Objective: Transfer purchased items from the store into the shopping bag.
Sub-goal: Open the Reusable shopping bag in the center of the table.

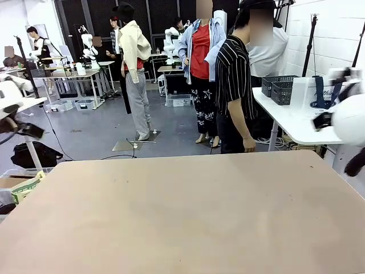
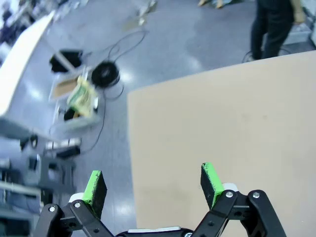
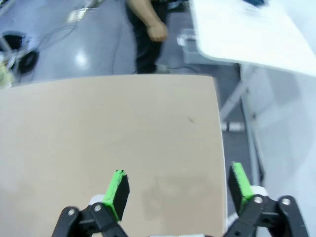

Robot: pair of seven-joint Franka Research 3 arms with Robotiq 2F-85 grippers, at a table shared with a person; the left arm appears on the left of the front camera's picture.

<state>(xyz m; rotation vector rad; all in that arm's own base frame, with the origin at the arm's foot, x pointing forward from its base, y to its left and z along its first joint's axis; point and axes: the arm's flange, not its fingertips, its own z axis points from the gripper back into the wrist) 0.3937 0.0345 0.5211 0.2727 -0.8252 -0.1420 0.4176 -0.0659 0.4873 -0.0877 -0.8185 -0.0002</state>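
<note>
- Left gripper [image 2: 153,190]: jaws spread wide, nothing between the green pads [image 2: 94,190], touching nothing; hung over the edge of the tan worktop [image 2: 222,128], one pad above the board, the other above the grey floor [image 2: 163,44].
- Right gripper [image 3: 178,186]: jaws spread wide too, empty, no contact; hovered over the tan worktop near its side edge.
- Both gripper bodies were cut off by the bottom edge in the wrist views, with just linkages and pads in frame.
- Front view: left arm [image 1: 11,94] clipped at the left edge, right arm [image 1: 349,119] a white blur clipped at the right edge.
- Person [image 1: 234,85] in a striped shirt stood at the far side of the tan worktop; the right wrist view caught one hand [image 3: 157,30] hanging loose.
- The store [image 1: 279,91]: dark lattice basket on the white side worktop [image 1: 285,123] at far right, well apart from both grippers.
- The shopping bag [image 1: 305,94]: just beside the basket on that same white worktop, navy handles visible, its right part hidden behind the right arm; lettering large but only partly readable.
- Purchased items: couldn't make them out, basket contents too small and dark.
- Open box [image 2: 74,94] on the floor beside the worktop, with something yellow-green inside, blurred.
</note>
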